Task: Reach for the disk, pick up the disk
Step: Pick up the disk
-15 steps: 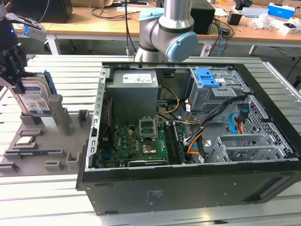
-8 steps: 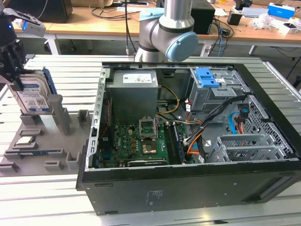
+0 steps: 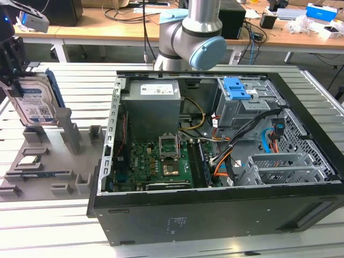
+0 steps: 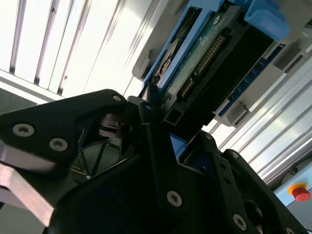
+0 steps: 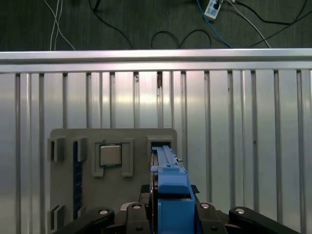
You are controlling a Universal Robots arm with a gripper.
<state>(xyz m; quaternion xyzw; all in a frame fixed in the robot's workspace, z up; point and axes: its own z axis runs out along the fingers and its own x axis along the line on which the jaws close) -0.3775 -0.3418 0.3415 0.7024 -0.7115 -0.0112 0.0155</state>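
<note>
At the table's (image 3: 80, 75) left edge, claw (image 3: 19, 80): clamped on the disk (image 3: 33, 105) at its upper end, fingers (image 5: 134, 214) against its two faces.
Disk: upright, label facing out, lower edge at a slot of the grey holder (image 3: 64, 156); whether it rests there I cannot tell.
Grey holder: flat, beside the computer case (image 3: 215, 215).
Computer case: open, mid-table.

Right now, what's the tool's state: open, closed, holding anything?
Tool: closed on the disk, which stands upright on edge at the grey fixture.
</note>
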